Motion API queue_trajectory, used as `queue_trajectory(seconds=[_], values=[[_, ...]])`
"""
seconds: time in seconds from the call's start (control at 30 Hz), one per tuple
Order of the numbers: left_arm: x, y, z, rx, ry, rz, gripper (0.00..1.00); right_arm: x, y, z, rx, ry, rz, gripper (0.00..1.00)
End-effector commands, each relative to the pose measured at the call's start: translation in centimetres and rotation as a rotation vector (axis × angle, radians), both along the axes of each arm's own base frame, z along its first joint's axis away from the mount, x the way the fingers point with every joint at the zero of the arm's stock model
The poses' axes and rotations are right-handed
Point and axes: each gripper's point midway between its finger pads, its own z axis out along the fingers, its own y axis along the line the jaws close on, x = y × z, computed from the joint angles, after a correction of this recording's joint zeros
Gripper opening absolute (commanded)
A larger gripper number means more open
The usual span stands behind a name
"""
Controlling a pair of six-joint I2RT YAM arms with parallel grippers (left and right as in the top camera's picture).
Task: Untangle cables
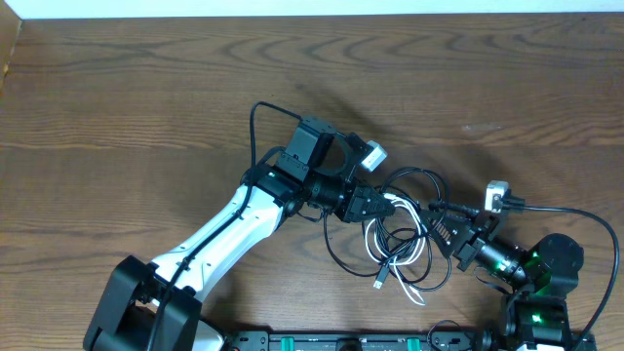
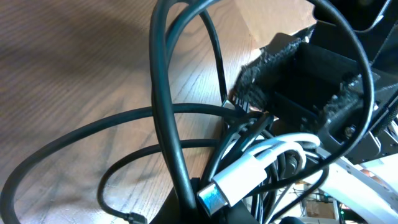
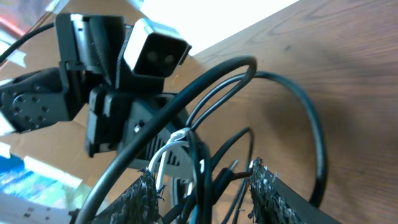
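Overhead, you see the cables (image 1: 402, 239) hanging in one tangle above the bench (image 1: 146, 97), right of centre and toward the near edge: black loops with a white cable (image 1: 421, 252) threaded through them. The left arm (image 1: 234, 224) reaches in from the lower left, and the left jaws sit at the tangle's left edge, touching the cords; you cannot tell from here whether they are apart or together. The right arm (image 1: 507, 261) comes in from the lower right with the right jaws at the tangle's right edge, so the tangle hangs between the two. In the left wrist view, black cables (image 2: 163, 93) rise in a tall loop close to the lens, others curve wide over the bench (image 2: 74, 62), and the white cable (image 2: 249, 168) ends in a metal plug near the bottom edge. The left jaws are hidden behind the cords, so you cannot tell their state here either. Beyond the cords the right jaws stand apart, with a rough dark pad (image 2: 261, 68) on each. In the right wrist view, the right jaws are apart, a rough pad (image 3: 140, 199) at either side of the bottom edge, and black cables (image 3: 186, 93) and the white cable (image 3: 163, 155) pass between them unpinched
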Motion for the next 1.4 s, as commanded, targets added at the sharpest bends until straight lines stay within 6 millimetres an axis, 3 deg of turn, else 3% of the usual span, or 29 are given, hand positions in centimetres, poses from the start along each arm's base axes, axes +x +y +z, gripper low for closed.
queue_trajectory(seconds=[0.0,0.3,0.7,0.8,0.97,1.17,1.37], values=[[0.3,0.0,-0.1,0.013,-0.037,0.013,0.08,-1.0,0.7,0.7,0.000,-0.032,0.076,0.48],[1.9,0.6,-1.4,0.095,-0.076,0.096,0.08,-1.1,0.8,0.7,0.001,-0.031,0.081,0.49],[-0.3,-0.2,0.8,-0.033,-0.018,-0.022,0.08,0.1,-0.2,-0.3,-0.025,0.000,-0.014,0.33],[-0.4,-0.2,0.8,-0.037,-0.014,-0.027,0.08,0.3,-0.5,-1.2,-0.043,0.027,-0.039,0.26],[-0.9,-0.3,1.3,-0.064,0.001,-0.055,0.08,1.4,-2.1,-3.7,-0.084,0.134,-0.171,0.01],[-1.4,0.5,3.0,-0.159,0.034,-0.113,0.08,2.6,-5.6,-7.3,-0.171,0.279,-0.405,0.01],[1.4,3.0,3.6,-0.192,0.043,-0.033,0.08,2.5,-7.9,-9.6,-0.199,0.400,-0.556,0.01]])
